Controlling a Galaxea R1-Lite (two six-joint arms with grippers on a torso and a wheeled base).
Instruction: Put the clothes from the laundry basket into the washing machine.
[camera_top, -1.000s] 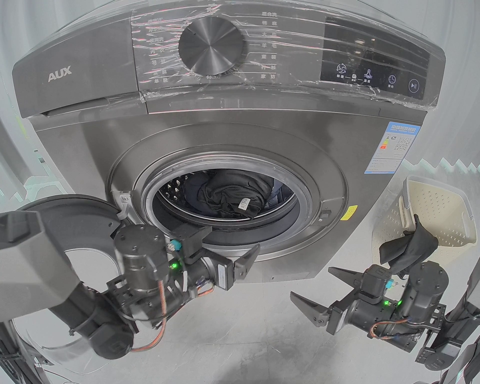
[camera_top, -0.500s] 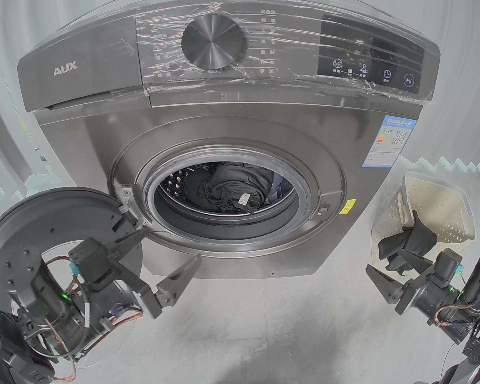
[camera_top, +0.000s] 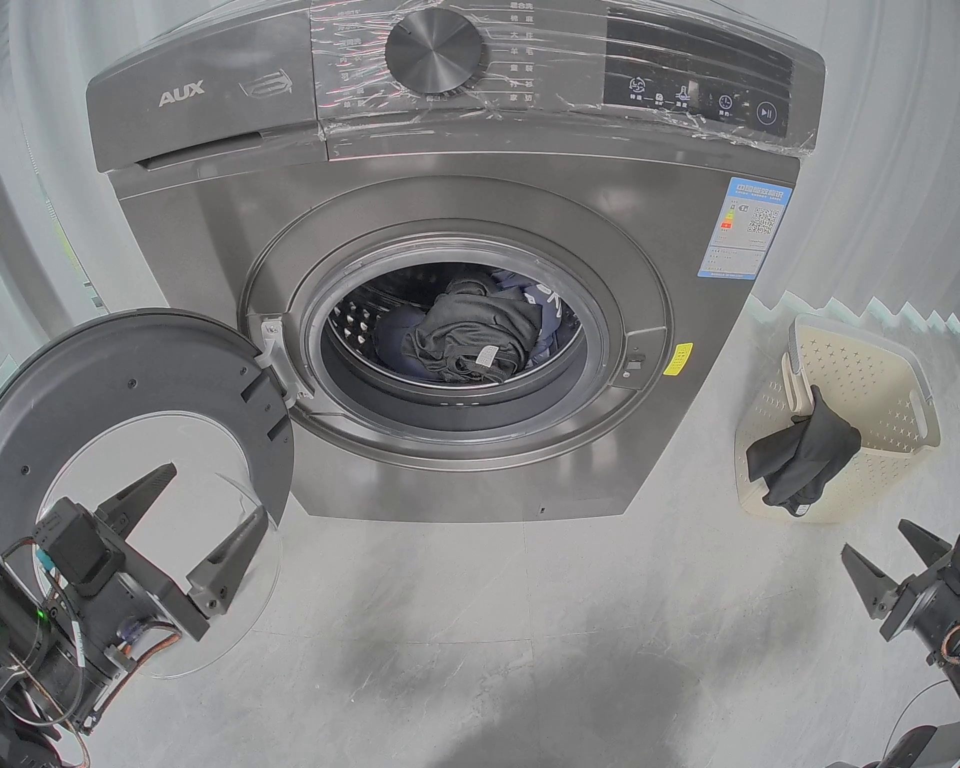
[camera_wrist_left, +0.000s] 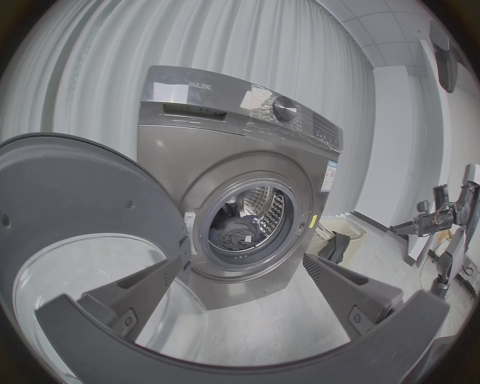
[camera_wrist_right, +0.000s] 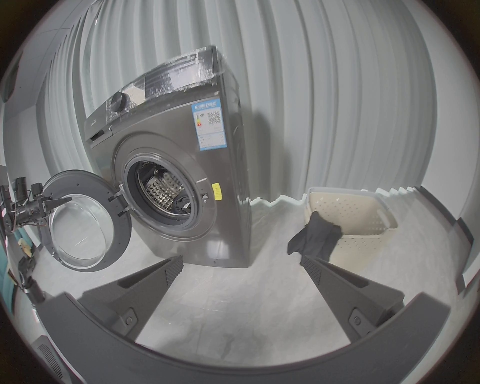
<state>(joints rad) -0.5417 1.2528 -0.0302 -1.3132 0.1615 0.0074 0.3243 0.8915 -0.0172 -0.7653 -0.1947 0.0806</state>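
Left gripper (camera_top: 215, 495) and right gripper (camera_top: 878, 540) are held apart, empty; black cloth garment (camera_top: 805, 460) is draped over cream perforated plastic basket (camera_top: 880, 390) rim, likely easing pickup.

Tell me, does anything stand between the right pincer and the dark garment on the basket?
Nothing visible does: only bare floor separates the right pincer from the dark garment draped over the laundry basket rim.

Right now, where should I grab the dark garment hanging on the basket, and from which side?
I'd grip the bunched fold of the dark garment where it drapes over the rim of the basket, coming from above on the washer side with the right gripper; the cloth hangs outside the wall there, loose and exposed.
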